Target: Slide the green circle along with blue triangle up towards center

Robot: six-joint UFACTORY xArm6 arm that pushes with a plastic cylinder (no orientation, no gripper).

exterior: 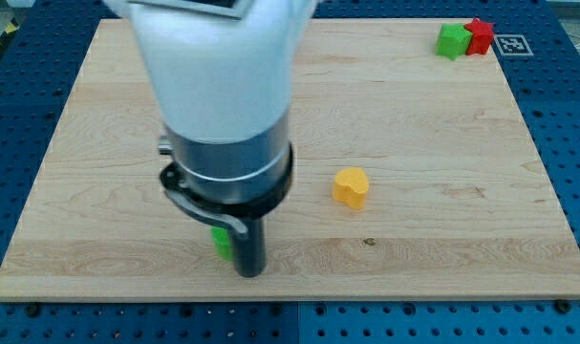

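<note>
A small patch of a green block (220,242) shows at the view's bottom, left of centre, mostly hidden behind the arm; its shape cannot be made out. The dark rod comes down right beside it, and my tip (249,271) rests on the board just to the green block's right and slightly below it, touching or nearly touching. No blue triangle shows anywhere; the arm's white and dark body (223,124) covers much of the board's left-centre.
A yellow heart-like block (351,187) lies right of centre. A green block (452,41) and a red star-like block (479,35) sit touching at the view's top right corner, next to a black-and-white marker (510,44). The wooden board (442,124) lies on a blue perforated table.
</note>
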